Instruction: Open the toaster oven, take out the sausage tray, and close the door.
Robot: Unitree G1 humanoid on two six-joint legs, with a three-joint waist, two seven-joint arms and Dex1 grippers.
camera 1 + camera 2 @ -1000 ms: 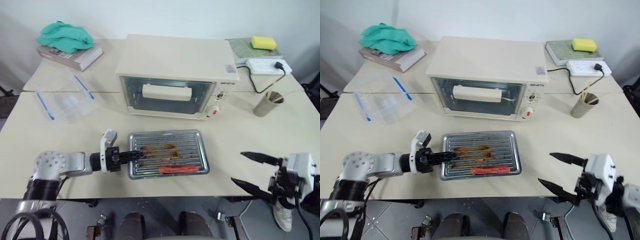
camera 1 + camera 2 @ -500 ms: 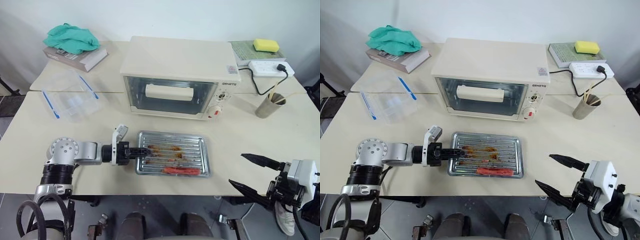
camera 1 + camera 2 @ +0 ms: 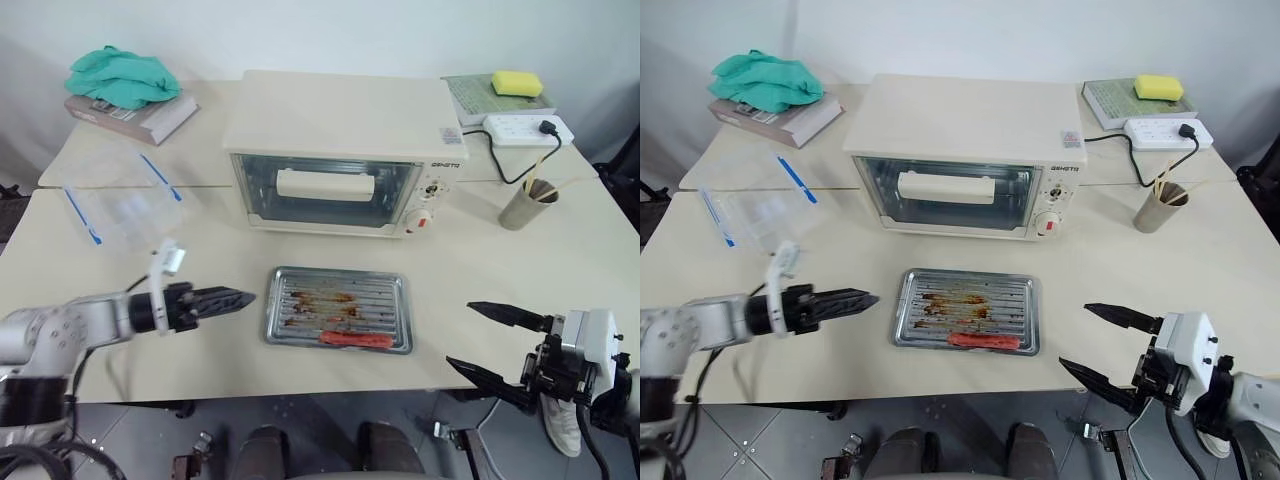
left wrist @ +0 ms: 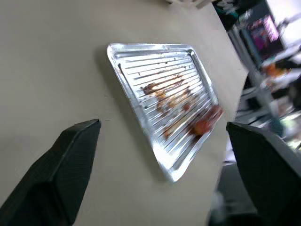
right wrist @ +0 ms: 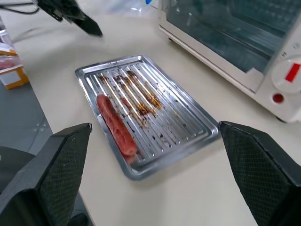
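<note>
the sausage tray (image 3: 339, 309) lies flat on the surface (image 3: 520, 280), at 6 o'clock from the toaster oven (image 3: 345, 150). the left gripper (image 3: 235, 298) sits at the tray's 9 o'clock, not touching, jaws spread. the right gripper (image 3: 485, 340) waits at 4 o'clock, jaws spread too.

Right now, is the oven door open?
No, the door of the toaster oven is shut flat against its front, and the sausage tray lies on the table before it.

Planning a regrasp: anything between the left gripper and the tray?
Nothing visible. The left gripper, open, sits just off the left edge of the tray with bare table between them. The clear container lies further back, out of the path.
</note>
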